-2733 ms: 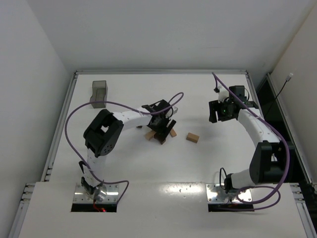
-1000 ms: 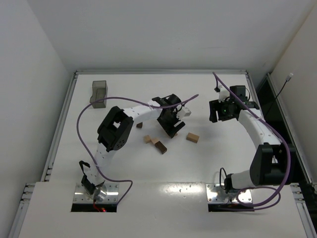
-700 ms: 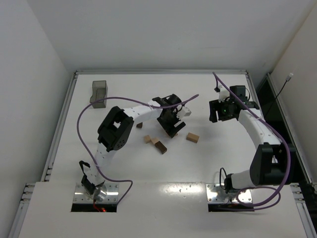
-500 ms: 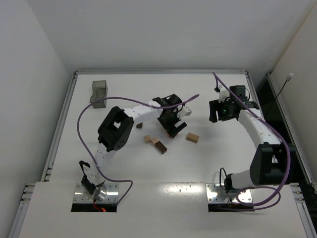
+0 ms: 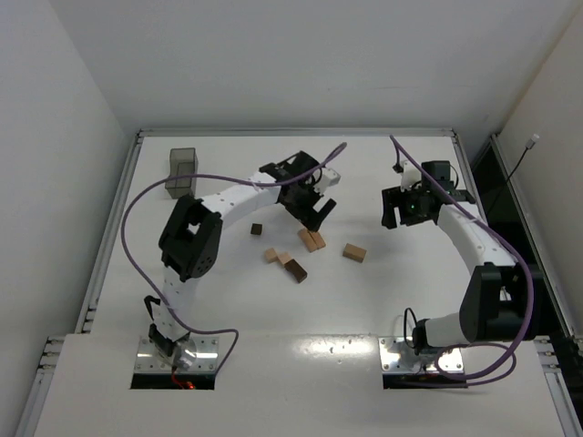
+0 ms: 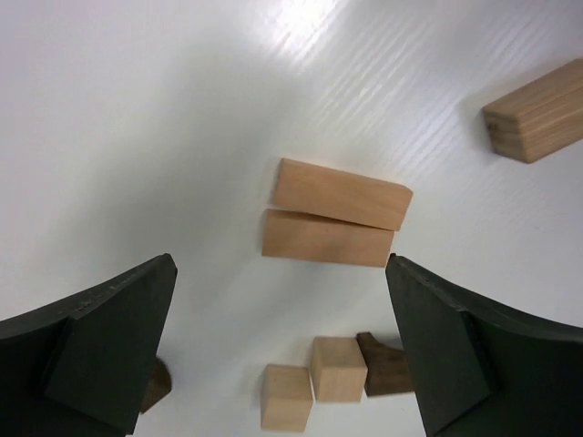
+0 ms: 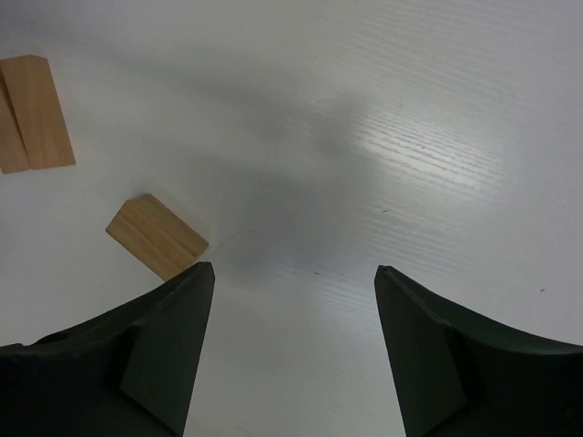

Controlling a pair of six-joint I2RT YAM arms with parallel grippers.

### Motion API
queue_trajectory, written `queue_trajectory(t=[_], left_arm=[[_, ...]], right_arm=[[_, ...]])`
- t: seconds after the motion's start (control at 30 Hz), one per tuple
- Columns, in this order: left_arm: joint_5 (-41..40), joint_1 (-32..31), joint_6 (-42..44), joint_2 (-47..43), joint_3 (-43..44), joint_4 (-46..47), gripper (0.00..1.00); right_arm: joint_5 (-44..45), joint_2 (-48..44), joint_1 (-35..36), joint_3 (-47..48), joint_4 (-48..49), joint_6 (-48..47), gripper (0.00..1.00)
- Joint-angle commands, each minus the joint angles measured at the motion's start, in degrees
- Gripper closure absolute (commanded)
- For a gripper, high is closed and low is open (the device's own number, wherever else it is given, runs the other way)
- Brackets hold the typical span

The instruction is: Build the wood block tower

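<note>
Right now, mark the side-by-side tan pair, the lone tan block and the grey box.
side-by-side tan pair (image 6: 330, 219): left wrist view, seam between the two.
lone tan block (image 7: 157, 235): right wrist view, top face.
grey box (image 5: 182, 171): top external view, its middle.

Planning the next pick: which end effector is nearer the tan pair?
Left. The left end effector hangs open just above the pair; right end effector sits well off to its right.

Wood blocks (image 6: 328, 238) lying flat, two tan ones touching side by side, others scattered
</note>
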Motion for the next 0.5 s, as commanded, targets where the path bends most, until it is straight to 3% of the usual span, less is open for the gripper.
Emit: queue_trajectory(t=[0.0,0.13,0.2,0.33,0.47], left_arm=[[3.8,2.4,-2.1,-8.9,2.8,0.8,0.01],[5.5,3.6,-3.2,-12.8,2.8,0.1,0.01],[2.3,5.2,-6.8,-14.9,1.7,1.2,0.01],[-4.2,9.9,-12.6,-20.8,-2.0,4.0,0.01],[-9.4,16.1,-16.7,-25.0,-5.9,6.8,0.01]], right_arm=[[-3.3,-1.8,0.3,-0.3,2.3,0.0,0.30],[-3.8,-0.6,2.9,0.3,1.8,0.5,0.27],[-2.1,-0.6,5.3,0.9,1.8,1.2,0.26],[5.9,0.9,16.1,5.6,0.5,5.0,0.26],[9.1,8.6,23.8,11.1,-1.2,9.4,0.26]])
